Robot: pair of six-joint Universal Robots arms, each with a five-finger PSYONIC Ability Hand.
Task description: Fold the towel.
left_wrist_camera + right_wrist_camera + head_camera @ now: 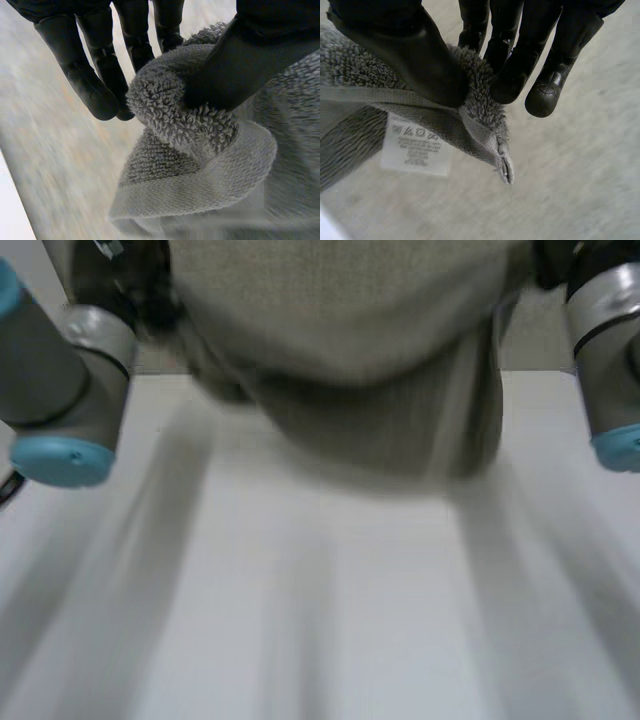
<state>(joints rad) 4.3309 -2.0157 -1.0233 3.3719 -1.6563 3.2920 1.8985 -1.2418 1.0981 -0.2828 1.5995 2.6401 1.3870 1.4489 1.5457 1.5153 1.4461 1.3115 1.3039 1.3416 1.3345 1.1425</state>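
the towel (360, 360) is held up over the table (330, 630), one corner pinched by the left hand (240, 75), another by the right hand (420, 60), so the lift is judged under way and an even lay-down is called for.

White table (330, 640): plain flat top, fills near part of head view, far edge straight across. Beyond far edge, dull beige-grey strip (545, 340), floor or wall, cannot tell. Pale speckled surface (55, 165) in left wrist view; same kind in right wrist view.
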